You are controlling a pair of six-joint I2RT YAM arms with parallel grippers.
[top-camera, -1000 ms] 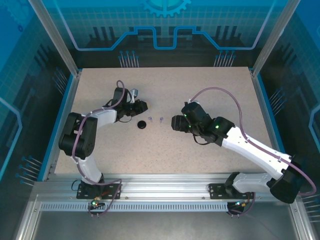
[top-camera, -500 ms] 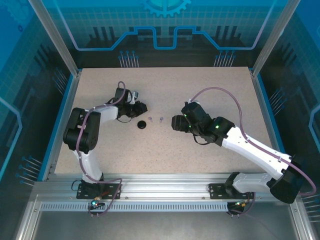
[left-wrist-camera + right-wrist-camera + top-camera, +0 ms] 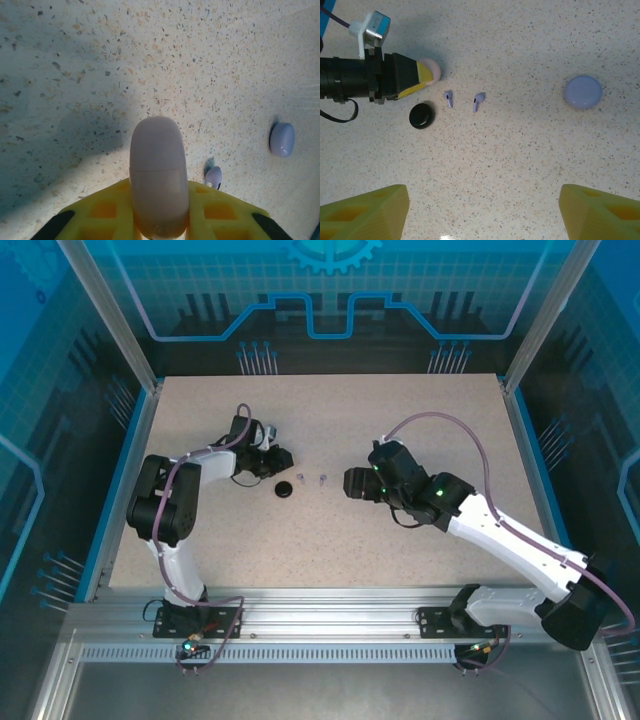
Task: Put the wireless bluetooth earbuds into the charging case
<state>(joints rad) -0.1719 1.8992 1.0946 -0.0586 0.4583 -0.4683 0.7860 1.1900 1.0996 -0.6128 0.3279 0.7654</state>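
Nearest, the right hand point(image 3: 481, 192) stands wide open, holding nothing. Beyond it, on the speckled table point(image 3: 520, 155), lies a round black case point(image 3: 422, 116). Two lavender earbuds point(image 3: 449, 98) lie loose just right of that case. Just past the black case, the left hand point(image 3: 159, 195) grips a pale pink case point(image 3: 157, 160). A lavender case point(image 3: 582, 92) sits well to the black case's right.
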